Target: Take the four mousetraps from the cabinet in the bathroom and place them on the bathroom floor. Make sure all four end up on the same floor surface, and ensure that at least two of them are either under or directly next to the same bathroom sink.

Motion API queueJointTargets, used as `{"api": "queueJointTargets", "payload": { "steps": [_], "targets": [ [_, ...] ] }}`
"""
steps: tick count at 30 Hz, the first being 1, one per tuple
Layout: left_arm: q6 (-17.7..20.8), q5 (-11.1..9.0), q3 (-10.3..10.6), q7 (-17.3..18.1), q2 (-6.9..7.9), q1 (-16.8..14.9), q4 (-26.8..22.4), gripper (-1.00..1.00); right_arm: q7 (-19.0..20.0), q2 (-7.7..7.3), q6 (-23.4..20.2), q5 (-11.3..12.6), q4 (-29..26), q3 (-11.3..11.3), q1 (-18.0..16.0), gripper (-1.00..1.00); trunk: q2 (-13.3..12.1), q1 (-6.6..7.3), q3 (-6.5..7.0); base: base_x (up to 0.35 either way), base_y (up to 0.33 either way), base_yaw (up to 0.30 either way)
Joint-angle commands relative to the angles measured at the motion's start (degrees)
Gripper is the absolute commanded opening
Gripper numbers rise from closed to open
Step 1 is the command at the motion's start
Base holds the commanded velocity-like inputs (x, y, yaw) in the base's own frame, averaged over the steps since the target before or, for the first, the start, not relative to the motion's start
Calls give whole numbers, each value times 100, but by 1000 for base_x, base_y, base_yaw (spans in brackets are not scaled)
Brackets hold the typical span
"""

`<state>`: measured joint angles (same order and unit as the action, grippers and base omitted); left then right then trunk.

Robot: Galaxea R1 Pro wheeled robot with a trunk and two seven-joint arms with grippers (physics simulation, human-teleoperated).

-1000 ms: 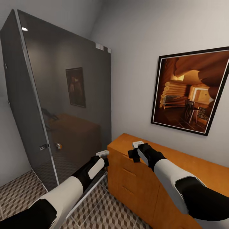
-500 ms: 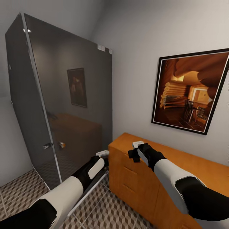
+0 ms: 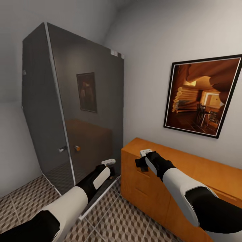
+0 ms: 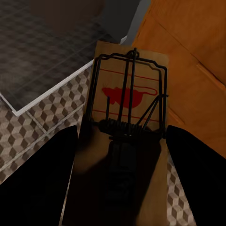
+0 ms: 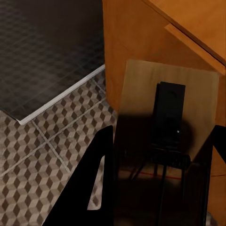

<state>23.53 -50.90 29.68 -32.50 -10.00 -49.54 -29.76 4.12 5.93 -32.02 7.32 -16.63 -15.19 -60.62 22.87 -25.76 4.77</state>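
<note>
Left end effector (image 4: 121, 160) grips 1 mousetrap (image 4: 123, 117) between its 2 dark fingers (image 4: 35, 174), which press on the board's long edges. Its wire frame and red mark face the wrist camera, and the near end of the board sinks into shadow where little can be made out. From the head view that left end effector (image 3: 108, 163) is mostly hidden behind its own wrist, and the trap cannot be seen there.

Right end effector (image 5: 157, 165) is closed on a second mousetrap (image 5: 169, 108), a pale wooden board seen with a black block on it; thin wires and a red line show faintly in the dark part close to the fingers, and the lower end is lost in shadow. In the head view the right end effector (image 3: 145, 155) shows as a black wrist with a white tip, the trap hidden.

Beyond the left trap lie the bathroom floor (image 4: 52, 113) with its cube-pattern tiles and a white threshold strip (image 4: 47, 92); the orange-brown cabinet (image 4: 188, 61) stands just beside it. Past the right trap are the cabinet (image 5: 136, 33) front and the tiled bathroom floor (image 5: 56, 132).

Both arms hang in front of the cabinet (image 3: 174, 174), the right over its near corner. A dark glass shower enclosure (image 3: 84, 111) stands ahead of the left arm, and a framed picture (image 3: 201, 95) hangs on the grey wall above the cabinet, cut off at the frame edge.
</note>
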Motion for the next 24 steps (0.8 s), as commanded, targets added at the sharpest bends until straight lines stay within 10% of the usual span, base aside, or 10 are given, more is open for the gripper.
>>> {"api": "queueJointTargets", "payload": {
  "steps": [1,13,24],
  "targets": [
    [14,-17,16,-37,0,-3,-4,-100,-8,-6,-24,69,-3,-45,-2,-100,5,-2,-3,-49,62,0],
    [10,28,33,-39,0,0,110,-100,-3,-5,-24,96,12,-45,-2,-100,5,-2,-3,-10,12,0],
    [-817,27,52,534,0,13,2392,-100,1,54,734,106,1237,-44,50,-100,5,-2,-3,0,0,0]
  ]
}}
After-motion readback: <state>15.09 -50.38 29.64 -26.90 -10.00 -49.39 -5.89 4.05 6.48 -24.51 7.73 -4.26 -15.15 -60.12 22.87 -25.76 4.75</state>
